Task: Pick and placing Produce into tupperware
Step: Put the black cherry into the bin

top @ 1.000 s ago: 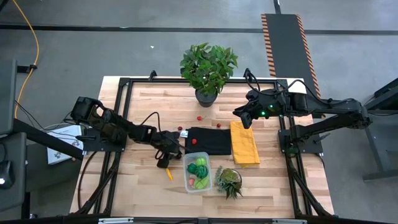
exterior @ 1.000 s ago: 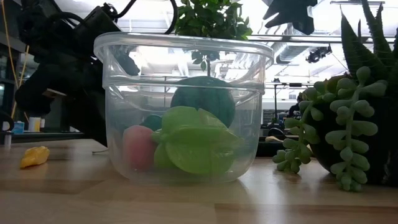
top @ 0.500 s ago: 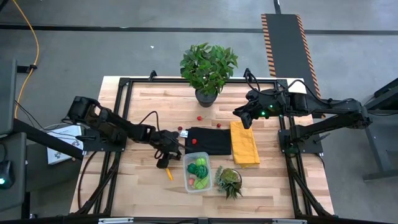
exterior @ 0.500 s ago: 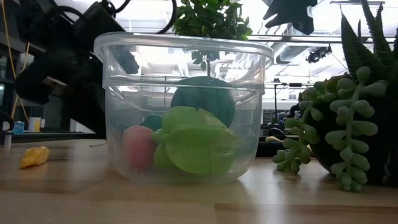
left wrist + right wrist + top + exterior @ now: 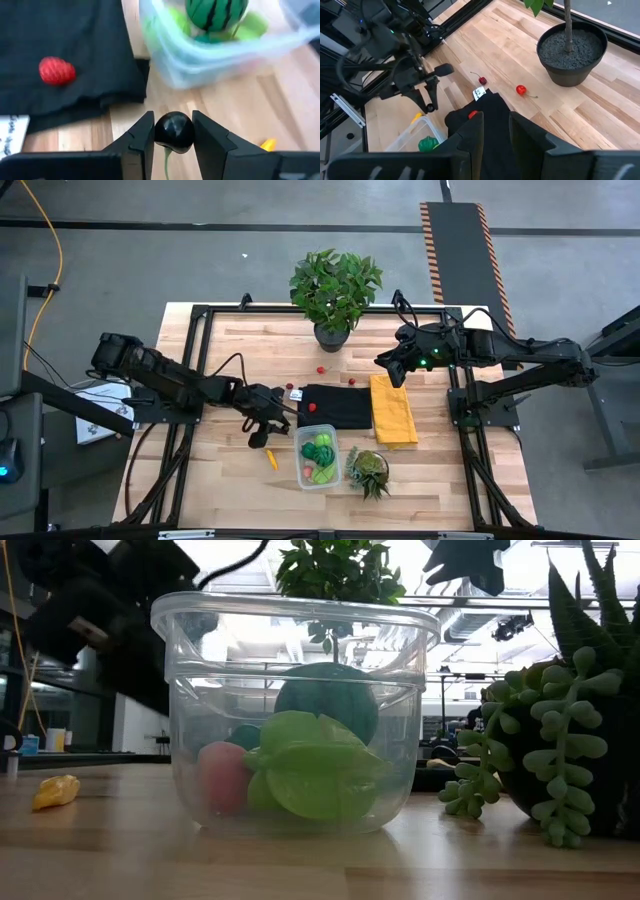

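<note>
Dark and glossy, a small cherry (image 5: 173,131) with a thin green stem is sitting pinched between the fingers of the left gripper (image 5: 172,131), jaws clamped on it; that gripper is hanging over the bare wood just beside the tub (image 5: 318,457), on the tub's left side, near the corner of the black cloth (image 5: 338,407). Tub is sitting near the front edge of the table (image 5: 230,480), next to a small succulent (image 5: 369,471); it's already holding a striped melon ball (image 5: 216,13), some green leafy pieces (image 5: 315,765) and a pinkish piece (image 5: 222,776). Still out: a red berry (image 5: 57,70) lying on the black cloth, two little red ones (image 5: 521,90) on the wood near the big plant pot (image 5: 572,49), and an orange-yellow bit (image 5: 271,458) on the wood left of the tub.

Right gripper (image 5: 392,367) is waiting at the back-right, above the far end of the yellow cloth (image 5: 393,410); its jaws are nearly together w/ nothing between them.

Step in hand, I'd say: carrying the cherry to the tub. Next move prob. needs a short shift sideways till the fingers are above the tub's rim, clearing the wall, then letting go; after that, the berry on the cloth looks the closest pick.
</note>
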Robot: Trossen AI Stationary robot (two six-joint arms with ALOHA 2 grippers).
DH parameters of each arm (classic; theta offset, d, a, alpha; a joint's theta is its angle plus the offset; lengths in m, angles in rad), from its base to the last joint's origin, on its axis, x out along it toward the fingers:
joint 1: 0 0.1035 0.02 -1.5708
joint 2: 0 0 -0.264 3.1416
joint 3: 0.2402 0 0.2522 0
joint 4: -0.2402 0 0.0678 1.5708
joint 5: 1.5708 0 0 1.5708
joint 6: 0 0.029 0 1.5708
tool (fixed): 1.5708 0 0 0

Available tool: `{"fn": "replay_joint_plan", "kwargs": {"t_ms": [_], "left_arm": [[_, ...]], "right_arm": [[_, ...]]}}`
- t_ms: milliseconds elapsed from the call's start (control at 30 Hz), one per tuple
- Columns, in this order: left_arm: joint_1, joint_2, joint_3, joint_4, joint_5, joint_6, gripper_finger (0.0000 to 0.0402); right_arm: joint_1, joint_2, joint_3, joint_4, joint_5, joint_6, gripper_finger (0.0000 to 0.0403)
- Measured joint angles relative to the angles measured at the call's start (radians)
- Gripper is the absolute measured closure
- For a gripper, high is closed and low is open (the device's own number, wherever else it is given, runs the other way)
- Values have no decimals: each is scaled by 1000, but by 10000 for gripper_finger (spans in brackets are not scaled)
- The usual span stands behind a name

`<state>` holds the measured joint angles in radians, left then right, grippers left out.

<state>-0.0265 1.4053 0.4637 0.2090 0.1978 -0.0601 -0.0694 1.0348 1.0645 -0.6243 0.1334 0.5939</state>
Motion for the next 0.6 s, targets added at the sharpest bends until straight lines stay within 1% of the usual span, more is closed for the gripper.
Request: {"fn": "replay_joint_plan", "kwargs": {"t_ms": [233,333,467,600], "left_arm": [[0,-130,1,-50,-2,-63,304],[0,-197,32,-130,-16,-88,304],[0,-255,152,-307,-40,-90,304],[0,-258,347,-533,-79,-41,303]], "right_arm": [[0,0,0,0,-1,0,320],[0,0,0,1,-1,0,320],[0,0,0,7,-2,-15,320],[0,0,0,12,-2,-22,320]]}}
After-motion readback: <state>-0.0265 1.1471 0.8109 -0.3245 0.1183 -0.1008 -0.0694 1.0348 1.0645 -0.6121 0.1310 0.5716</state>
